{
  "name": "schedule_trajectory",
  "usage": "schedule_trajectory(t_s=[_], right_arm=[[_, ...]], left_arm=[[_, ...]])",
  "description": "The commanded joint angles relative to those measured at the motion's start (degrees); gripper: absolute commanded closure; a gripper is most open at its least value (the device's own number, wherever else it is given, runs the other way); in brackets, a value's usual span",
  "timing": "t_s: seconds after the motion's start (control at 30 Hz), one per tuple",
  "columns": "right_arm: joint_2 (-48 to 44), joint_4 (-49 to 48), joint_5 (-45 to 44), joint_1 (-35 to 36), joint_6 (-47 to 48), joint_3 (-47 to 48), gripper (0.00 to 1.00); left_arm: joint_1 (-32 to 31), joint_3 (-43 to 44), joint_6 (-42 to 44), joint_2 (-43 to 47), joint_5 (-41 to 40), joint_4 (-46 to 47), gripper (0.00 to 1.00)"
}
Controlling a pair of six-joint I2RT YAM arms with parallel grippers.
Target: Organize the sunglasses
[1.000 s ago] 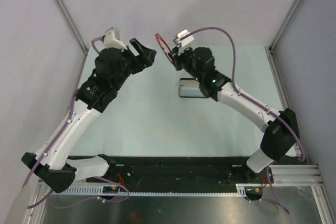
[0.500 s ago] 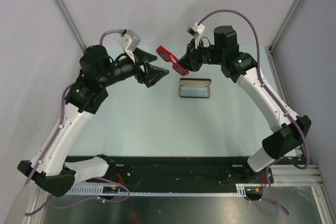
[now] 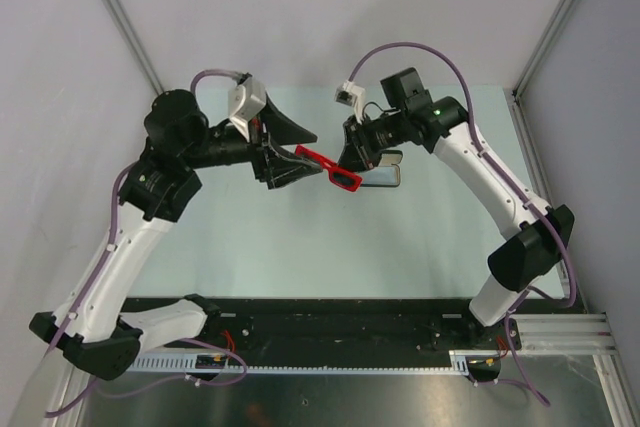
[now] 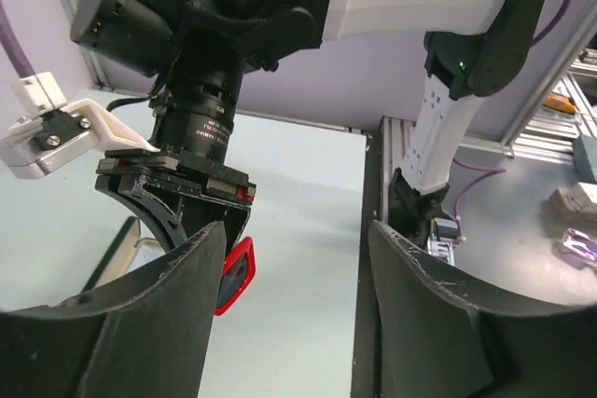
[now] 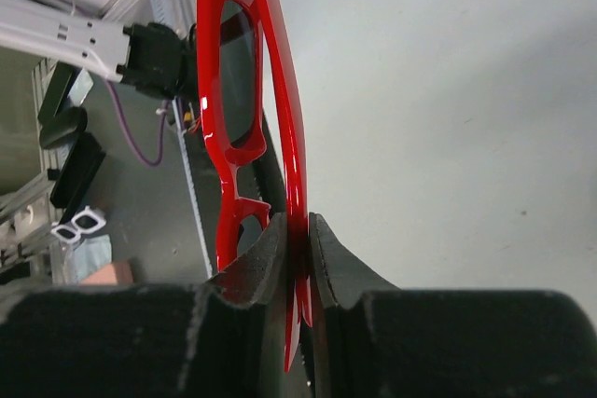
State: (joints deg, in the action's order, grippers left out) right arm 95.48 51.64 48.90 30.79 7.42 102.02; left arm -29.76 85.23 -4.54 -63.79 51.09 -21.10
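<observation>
A pale green table [image 3: 300,247], plain grey walls [image 3: 400,7], and what look like aluminium corner posts [image 3: 120,19].

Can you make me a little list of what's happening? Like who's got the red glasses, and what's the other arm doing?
sunglasses: red frame, dark lenses, held up above the table
right gripper: shut on the sunglasses, pinching them near one end
left gripper: open wide, close to the other end, not gripping
case: black, lying open on the table, partly hidden by the right gripper
</observation>
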Motion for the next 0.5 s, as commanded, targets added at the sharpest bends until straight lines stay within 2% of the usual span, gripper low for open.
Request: schedule_trajectory(t_s=[0.0, 0.07, 0.17, 0.23, 0.3, 0.47], right_arm=[[-0.9, 3.2, 1.5, 1.4, 1.6, 2.0, 1.00], [-0.7, 3.4, 1.9, 1.4, 2.4, 1.8, 1.00], [0.0, 5.2, 3.1, 0.9, 5.0, 1.3, 1.00], [0.8, 7.5, 4.1, 0.2, 7.9, 1.9, 1.00], [2.2, 9.4, 4.2, -1.4, 10.4, 2.0, 1.00], [4.7, 14.6, 5.9, -2.2, 14.5, 5.9, 1.00]], left_arm=[[-0.1, -2.3, 2.1, -0.8, 3.4, 0.3, 0.33], [0.1, -3.9, 3.0, -0.8, -1.9, -0.4, 0.34], [0.2, -4.6, 1.8, -1.2, -12.8, -0.9, 0.28], [0.8, -4.2, -0.5, -1.9, -15.3, -1.1, 0.24], [1.4, -3.4, -1.2, -2.7, -14.3, -1.1, 0.18], [1.5, -3.4, 1.9, -3.8, -9.9, -1.3, 0.19]])
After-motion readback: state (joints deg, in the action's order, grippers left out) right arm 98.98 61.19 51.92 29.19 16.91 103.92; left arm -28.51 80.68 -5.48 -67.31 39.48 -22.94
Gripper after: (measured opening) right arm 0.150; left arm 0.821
